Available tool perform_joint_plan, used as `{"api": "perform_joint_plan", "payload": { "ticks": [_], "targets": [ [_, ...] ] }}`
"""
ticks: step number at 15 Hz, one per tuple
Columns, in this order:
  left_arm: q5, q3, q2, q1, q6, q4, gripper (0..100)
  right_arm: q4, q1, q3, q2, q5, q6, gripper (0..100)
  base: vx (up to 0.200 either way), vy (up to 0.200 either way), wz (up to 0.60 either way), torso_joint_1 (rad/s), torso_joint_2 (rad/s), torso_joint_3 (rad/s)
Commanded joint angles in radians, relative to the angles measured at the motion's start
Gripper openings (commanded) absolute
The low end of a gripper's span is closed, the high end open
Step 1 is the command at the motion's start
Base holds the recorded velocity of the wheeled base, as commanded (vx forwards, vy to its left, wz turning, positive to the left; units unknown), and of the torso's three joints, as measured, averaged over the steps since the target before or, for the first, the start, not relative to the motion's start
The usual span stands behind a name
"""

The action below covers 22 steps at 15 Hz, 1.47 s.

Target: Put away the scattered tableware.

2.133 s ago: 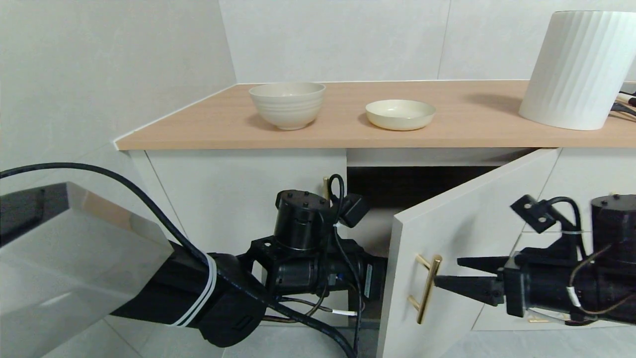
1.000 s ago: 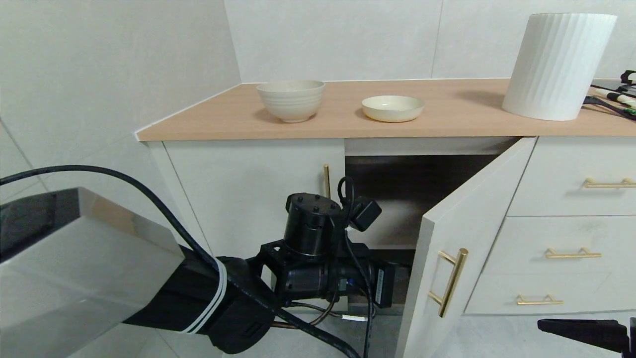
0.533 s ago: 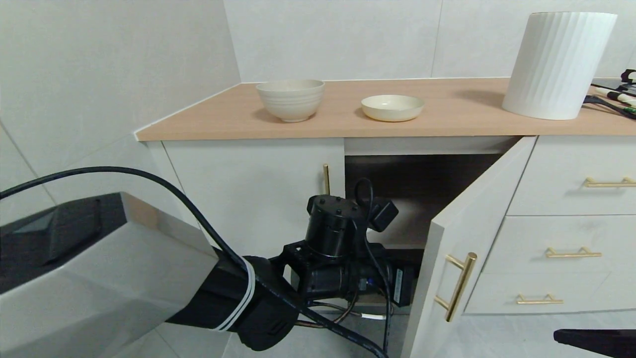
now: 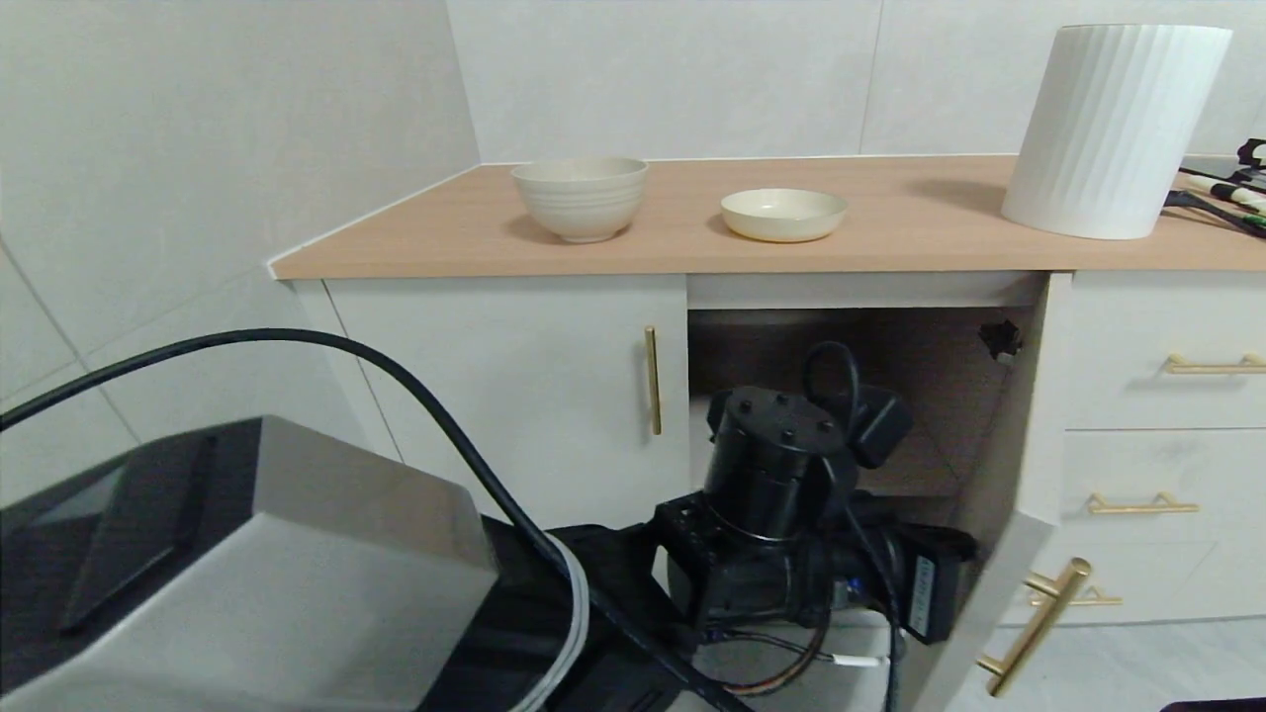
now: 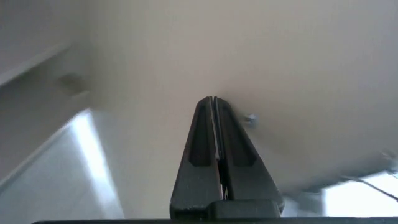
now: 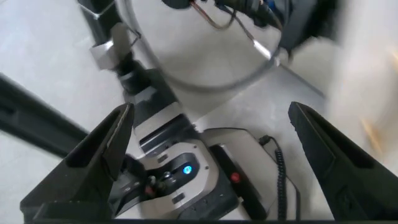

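Tableware waits on the wooden tabletop point(image 4: 920, 222): a ribbed cream bowl point(image 4: 580, 198) toward the left end and a shallow cream dish point(image 4: 783, 214) to its right. The two stand apart, both upright and, as far as can be seen, empty. Below them the right-hand cabinet door point(image 4: 1004, 534) is swung wide, baring the dark cupboard point(image 4: 920, 366); the left-hand door point(image 4: 514, 396) is closed. The left claw point(image 5: 213, 107), clenched with nothing between its fingers, noses up to a pale panel point(image 5: 280, 56), apparently the open door's inner face. The right claw point(image 6: 210, 111) hangs low over the floor point(image 6: 37, 50), released and empty. A tall white ribbed container point(image 4: 1116, 129) and some utensils point(image 4: 1221, 193) occupy the tabletop's right end. Judging by the scene, only the opening of the cupboard is done. Neither piece is picked up yet, and both must go inside before the door is closed.
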Motion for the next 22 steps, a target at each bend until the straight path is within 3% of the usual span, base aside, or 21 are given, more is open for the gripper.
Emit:
{"api": "perform_joint_plan", "payload": {
  "ticks": [1,2,4,8,10,11,12,13,14,15,16,18,22],
  "targets": [
    [0.014,-0.048,0.020,-0.066,-0.011,-0.004,0,-0.001,0.002,0.002,-0.011,0.007,0.000,100,0.000,0.000,0.00,0.000,0.00,0.000],
    [0.019,-0.045,0.012,-0.073,-0.019,-0.004,0,-0.001,0.002,0.002,-0.011,0.009,0.000,100,0.000,0.000,0.00,0.000,0.00,0.000],
    [0.027,0.026,-0.067,-0.070,-0.113,-0.011,0,-0.001,0.002,0.002,-0.011,0.009,0.000,100,0.000,0.000,0.00,0.000,0.00,0.000],
    [0.027,0.218,-0.198,0.166,-0.116,-0.012,0,-0.007,-0.001,-0.012,0.073,-0.005,0.002,100,0.000,0.000,0.00,0.000,0.00,0.000],
    [0.025,0.328,-0.282,0.315,-0.109,-0.014,0,-0.010,-0.004,-0.107,0.250,-0.065,0.002,100,0.000,0.000,0.00,0.000,0.00,0.000],
    [0.025,0.383,-0.327,0.384,-0.082,-0.014,0,-0.022,-0.006,-0.158,0.348,-0.110,0.000,100,0.000,0.000,0.00,0.000,0.00,0.000],
    [0.024,0.445,-0.377,0.450,-0.024,-0.012,0,-0.064,-0.010,-0.217,0.452,-0.156,0.000,100,0.000,0.000,0.00,0.000,0.00,0.000],
    [0.024,0.471,-0.400,0.476,0.010,-0.012,0,-0.084,-0.021,-0.239,0.496,-0.171,-0.001,100,0.000,0.000,0.00,0.000,0.00,0.000],
    [0.024,0.538,-0.462,0.565,0.118,-0.006,0,-0.148,-0.072,-0.293,0.627,-0.183,-0.004,100,0.000,0.000,0.00,0.000,0.00,0.000],
    [0.025,0.575,-0.494,0.600,0.159,-0.004,0,-0.176,-0.099,-0.316,0.678,-0.183,-0.004,100,0.000,0.000,0.00,0.000,0.00,0.000],
    [0.025,0.624,-0.548,0.672,0.205,-0.003,0,-0.223,-0.136,-0.349,0.750,-0.183,-0.034,100,0.000,0.000,0.00,0.000,0.00,0.000],
    [0.025,0.644,-0.598,0.761,0.214,0.000,0,-0.295,-0.161,-0.360,0.814,-0.189,-0.087,100,0.000,0.000,0.00,0.000,0.00,0.000],
    [0.025,0.620,-0.632,0.777,0.214,0.045,0,-0.297,-0.156,-0.342,0.811,-0.220,-0.087,100,0.000,0.000,0.00,0.000,0.00,0.000]
  ]
}}
